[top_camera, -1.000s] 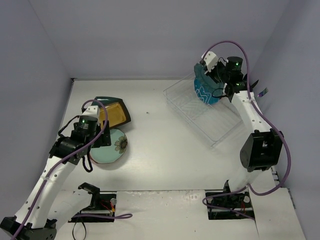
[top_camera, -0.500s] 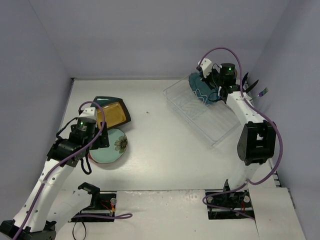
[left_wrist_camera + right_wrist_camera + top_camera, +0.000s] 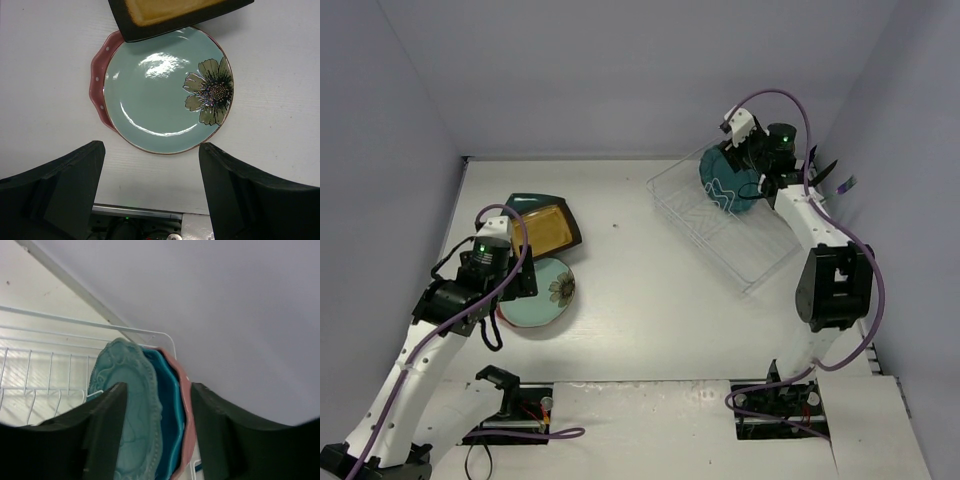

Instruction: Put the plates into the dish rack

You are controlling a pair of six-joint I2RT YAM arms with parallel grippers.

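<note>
While the left arm hangs over the near-left part of the white table point(image 3: 650, 310), its left claw point(image 3: 151, 147) is spread wide and holds nothing. Its two dark fingers frame a round mint-green plate with a painted flower point(image 3: 165, 95) lying flat below. That plate lies on top of a scalloped pink plate with white dots point(image 3: 96, 82), of which only the left edge peeks out. A squarish mustard-yellow plate with a black rim point(image 3: 175, 12) overlaps the mint plate's far edge. From overhead, it rests on a squarish dark teal plate point(image 3: 523, 200), whose corner shows behind it.

Across the table, the white wire rectangular dish rack point(image 3: 740, 240) sits at the far right, set at an angle to the walls. The right claw point(image 3: 159, 387) is at the rack's far end. Its fingers are parted, one on either side of the tops of the plates standing on edge there. Nearest is a scalloped pale teal plate with a raised pattern point(image 3: 130, 405), with a deeper blue plate point(image 3: 172, 410) just behind it and a pink rim point(image 3: 186, 390) behind that. The claw is not pinched shut on any of them, but I can't tell whether a finger brushes a plate.
</note>
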